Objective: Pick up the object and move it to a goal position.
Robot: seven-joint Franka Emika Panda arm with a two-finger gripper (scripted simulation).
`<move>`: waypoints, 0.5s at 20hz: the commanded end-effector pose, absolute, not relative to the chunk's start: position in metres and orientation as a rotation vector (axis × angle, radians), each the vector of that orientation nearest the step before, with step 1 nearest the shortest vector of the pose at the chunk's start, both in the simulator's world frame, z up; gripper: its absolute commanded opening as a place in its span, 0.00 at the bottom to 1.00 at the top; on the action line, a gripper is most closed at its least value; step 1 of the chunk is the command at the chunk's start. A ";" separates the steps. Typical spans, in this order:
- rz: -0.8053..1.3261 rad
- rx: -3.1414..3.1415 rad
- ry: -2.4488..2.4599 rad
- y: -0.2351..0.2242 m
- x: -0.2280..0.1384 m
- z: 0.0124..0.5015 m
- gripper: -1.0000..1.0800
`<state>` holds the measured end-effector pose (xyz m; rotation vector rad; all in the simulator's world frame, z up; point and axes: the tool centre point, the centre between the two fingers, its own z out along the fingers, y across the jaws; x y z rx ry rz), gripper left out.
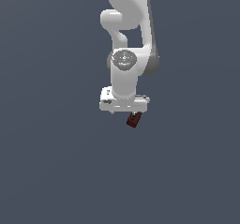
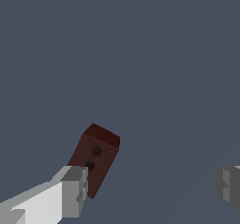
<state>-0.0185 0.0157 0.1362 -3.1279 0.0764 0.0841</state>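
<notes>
Small dark red-brown rectangular block [image 1: 134, 120]: tilted, seen just beneath the white gripper [image 1: 124, 111], toward the exterior view's right.
Fingers [image 2: 75, 190]: set well apart, block beside one.

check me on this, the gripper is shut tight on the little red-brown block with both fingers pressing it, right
Not quite. The wrist view shows the gripper open: the red-brown block sits against one finger, while the other finger stands well apart with empty space between. The block is small and red-brown, as you said, and the exterior view shows it tilted just under the gripper.
</notes>
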 end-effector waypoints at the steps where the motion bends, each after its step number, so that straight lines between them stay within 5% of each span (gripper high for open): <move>1: 0.080 -3.128 0.115 0.020 -0.020 0.133 0.96; 10: 0.055 -3.116 0.353 0.042 -0.030 0.112 0.96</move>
